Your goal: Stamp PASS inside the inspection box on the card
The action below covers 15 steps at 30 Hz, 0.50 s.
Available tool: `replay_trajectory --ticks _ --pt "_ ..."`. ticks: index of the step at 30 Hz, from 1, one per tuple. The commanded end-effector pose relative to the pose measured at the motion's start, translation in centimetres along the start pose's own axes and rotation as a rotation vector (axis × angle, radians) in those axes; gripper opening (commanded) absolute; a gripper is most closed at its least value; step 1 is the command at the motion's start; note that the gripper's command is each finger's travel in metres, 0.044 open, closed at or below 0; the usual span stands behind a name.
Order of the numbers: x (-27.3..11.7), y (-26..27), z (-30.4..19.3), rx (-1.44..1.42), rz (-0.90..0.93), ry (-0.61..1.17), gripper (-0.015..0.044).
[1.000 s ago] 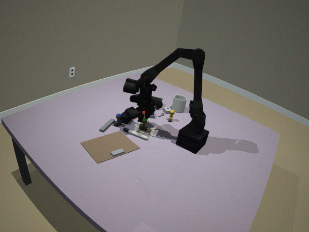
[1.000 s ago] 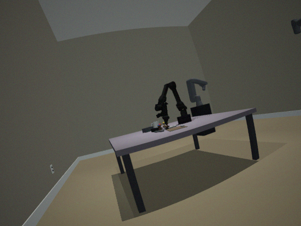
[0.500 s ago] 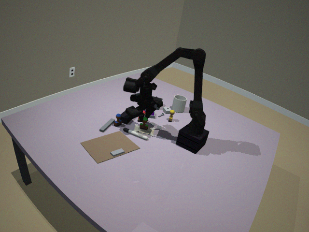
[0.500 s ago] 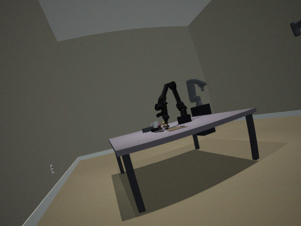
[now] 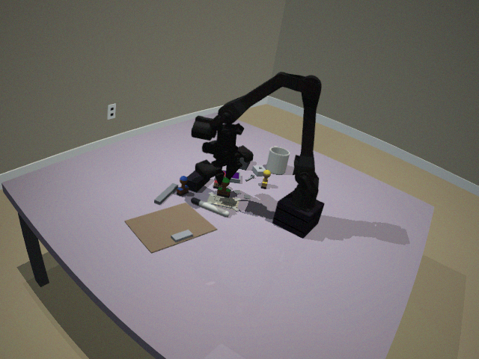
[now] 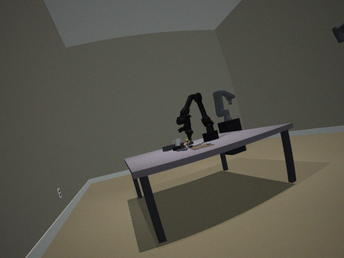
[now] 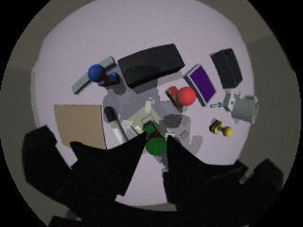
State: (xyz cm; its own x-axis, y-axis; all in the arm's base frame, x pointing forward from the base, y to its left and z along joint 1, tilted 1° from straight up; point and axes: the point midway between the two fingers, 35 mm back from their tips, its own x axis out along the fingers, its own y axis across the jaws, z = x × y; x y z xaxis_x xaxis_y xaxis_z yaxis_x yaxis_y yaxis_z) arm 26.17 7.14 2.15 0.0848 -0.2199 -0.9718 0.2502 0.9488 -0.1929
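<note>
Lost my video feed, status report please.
Jaws shut on green-knobbed stamp. Stamp over the card. Marker alongside, red stamp just behind.

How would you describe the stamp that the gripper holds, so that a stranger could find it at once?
Start at the black arm's base on the purple table and follow the arm down to its gripper. The stamp is clamped between the fingers, over the pale card. Only it has a green knob; the stamps nearby have blue, red or yellow knobs.
</note>
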Motion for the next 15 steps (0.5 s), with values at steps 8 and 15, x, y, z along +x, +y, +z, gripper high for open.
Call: replay_trajectory --ticks 8,15 --pt "-2.0 -0.3 0.5 0.007 0.004 -0.013 0.0000" --pt "-3.1 -0.5 0.6 0.007 0.004 -0.013 0.0000"
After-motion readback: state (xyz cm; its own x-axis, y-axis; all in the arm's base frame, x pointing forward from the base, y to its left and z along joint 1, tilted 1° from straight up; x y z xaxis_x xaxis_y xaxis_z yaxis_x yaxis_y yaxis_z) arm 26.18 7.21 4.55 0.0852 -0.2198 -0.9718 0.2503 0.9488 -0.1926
